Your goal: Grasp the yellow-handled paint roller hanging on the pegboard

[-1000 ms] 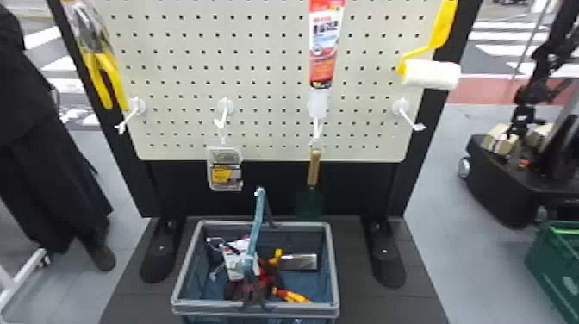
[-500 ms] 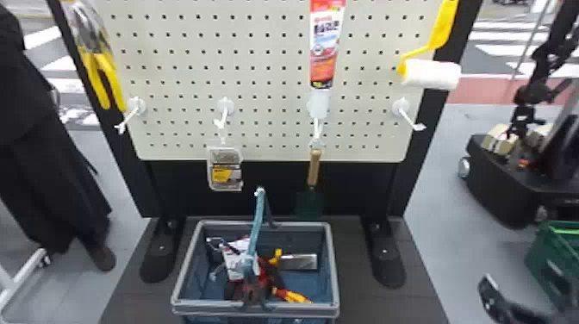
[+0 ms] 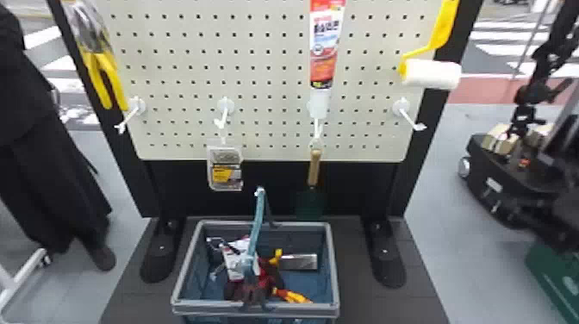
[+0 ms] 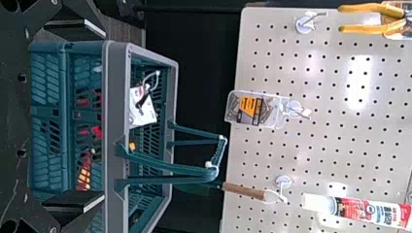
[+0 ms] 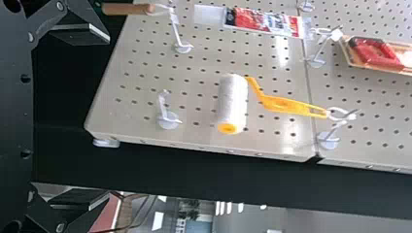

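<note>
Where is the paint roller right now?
In the head view, the paint roller hangs at the upper right edge of the pegboard, right of the sealant tube and above an empty hook.

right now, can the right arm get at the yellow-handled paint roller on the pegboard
Probably yes. In the right wrist view the paint roller hangs in the open ahead of the right gripper, whose fingers stand apart, with nothing in the way. An empty hook nearby stands clear of it.

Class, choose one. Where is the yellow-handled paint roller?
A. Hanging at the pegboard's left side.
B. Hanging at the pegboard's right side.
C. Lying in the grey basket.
B: the paint roller hangs by its yellow handle at the right side of the pegboard, well clear of the basket.
</note>
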